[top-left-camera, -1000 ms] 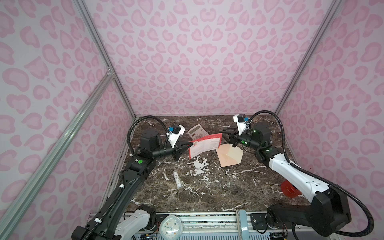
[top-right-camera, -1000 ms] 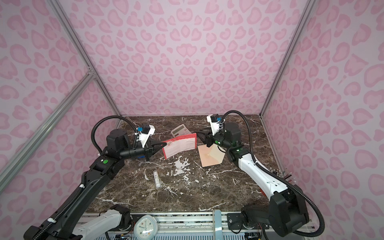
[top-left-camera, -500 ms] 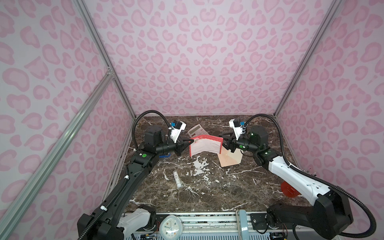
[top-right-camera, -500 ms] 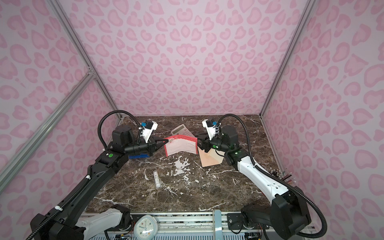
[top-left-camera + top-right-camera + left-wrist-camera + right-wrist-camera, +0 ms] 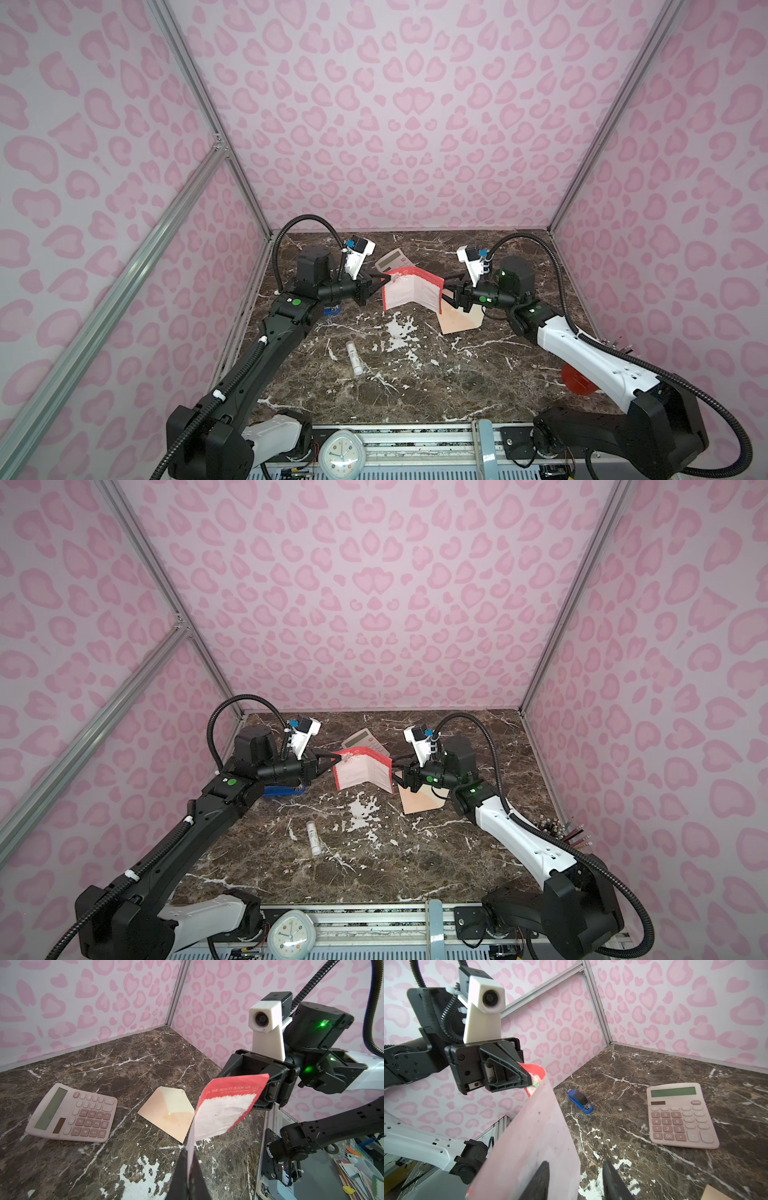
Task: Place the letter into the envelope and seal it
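Observation:
The letter hangs in the air above the marble table, bent into a V with its pale patterned face toward the front and red edging on top. My left gripper is shut on the letter's left edge. At the letter's other edge, my right gripper is open; the sheet's edge lies between its spread fingers. The peach envelope lies flat on the table under the right gripper, its cream flap folded open.
A pink calculator lies behind the letter. A blue stapler sits below my left arm. A white tube lies front-left of centre. A red object shows under my right arm.
Both grippers moved toward each other, and the letter went from a flatter sheet to a sharper V. The right jaws opened a little wider.

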You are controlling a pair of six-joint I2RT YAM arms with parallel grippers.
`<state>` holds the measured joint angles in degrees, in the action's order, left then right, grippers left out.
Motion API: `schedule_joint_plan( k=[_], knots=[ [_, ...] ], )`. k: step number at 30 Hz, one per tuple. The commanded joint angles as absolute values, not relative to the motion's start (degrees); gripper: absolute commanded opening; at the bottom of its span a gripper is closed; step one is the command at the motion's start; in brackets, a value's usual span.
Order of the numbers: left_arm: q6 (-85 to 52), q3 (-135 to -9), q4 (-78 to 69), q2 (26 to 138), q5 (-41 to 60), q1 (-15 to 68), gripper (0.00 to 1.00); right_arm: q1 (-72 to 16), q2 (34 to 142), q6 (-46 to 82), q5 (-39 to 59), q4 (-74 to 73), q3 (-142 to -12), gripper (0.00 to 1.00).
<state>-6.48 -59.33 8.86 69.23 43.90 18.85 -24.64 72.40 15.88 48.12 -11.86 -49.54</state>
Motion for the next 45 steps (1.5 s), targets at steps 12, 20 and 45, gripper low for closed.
schedule_joint_plan(
  k=[12, 20, 45],
  knots=[
    [-9.9, -59.6, 3.3, 71.3, 48.6, 18.9, 0.04, -26.4, 75.6, 18.2, 50.9, -15.6, -51.7, 0.54],
    [-10.7, -59.6, 3.2, 72.2, 51.9, 19.2, 0.04, -27.6, 76.3, 17.5, 50.4, -15.7, -51.9, 0.54],
    [-1.3, -61.2, 11.5, 72.8, 61.9, 20.1, 0.04, -28.5, 79.0, 11.6, 59.9, -8.1, -56.8, 0.54]
  ],
)
